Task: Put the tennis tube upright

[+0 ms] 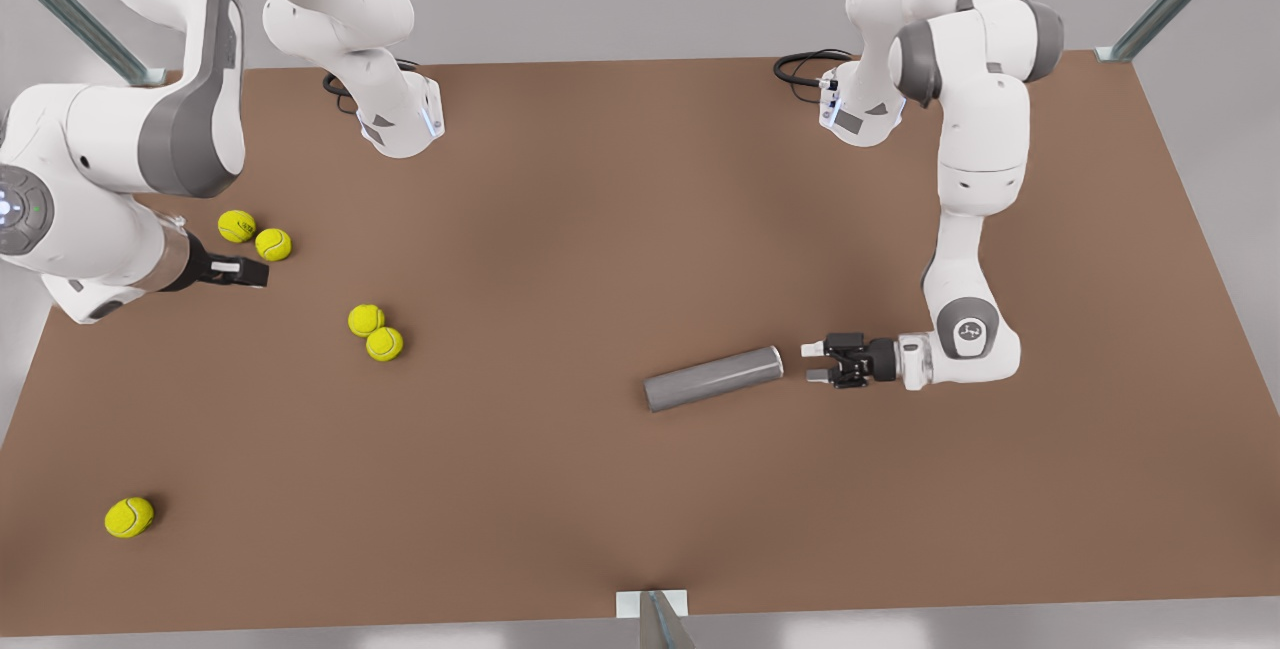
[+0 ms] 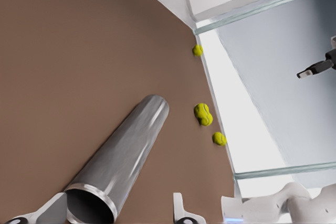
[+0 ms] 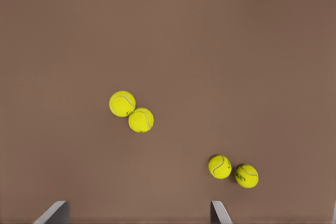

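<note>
The tennis tube is seen lying flat on the brown worktop, its hollow rim facing the left tool, whose fingers are spread wide just beside that end. A glancing touch could roll it away. The right tool, also spread wide, is kept waiting near the tennis balls.
</note>
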